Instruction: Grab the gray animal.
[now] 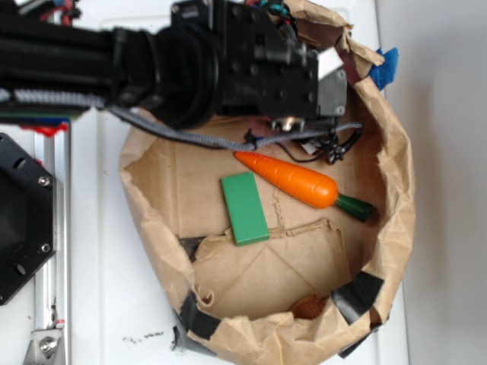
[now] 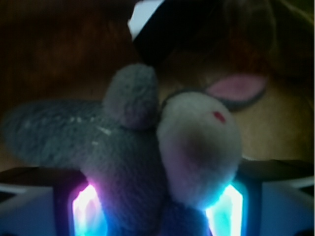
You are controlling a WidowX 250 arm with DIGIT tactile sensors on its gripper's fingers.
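Observation:
In the wrist view the gray animal (image 2: 147,147) fills the frame: a gray plush body, a cream face with a red dot and a pink-lined ear. It sits between my two glowing pads (image 2: 88,211), and its body presses against both. My gripper (image 2: 156,206) is shut on it. From the exterior view, my gripper (image 1: 293,120) hangs at the back of the paper bag, pointing down. There the arm and gripper body hide the gray animal.
An orange toy carrot (image 1: 293,181) and a green block (image 1: 244,207) lie on the bag's floor in front of my gripper. The crumpled brown bag wall (image 1: 399,190) rings them. A black cable (image 1: 228,143) droops below the arm. A black mount (image 1: 19,220) stands at the left.

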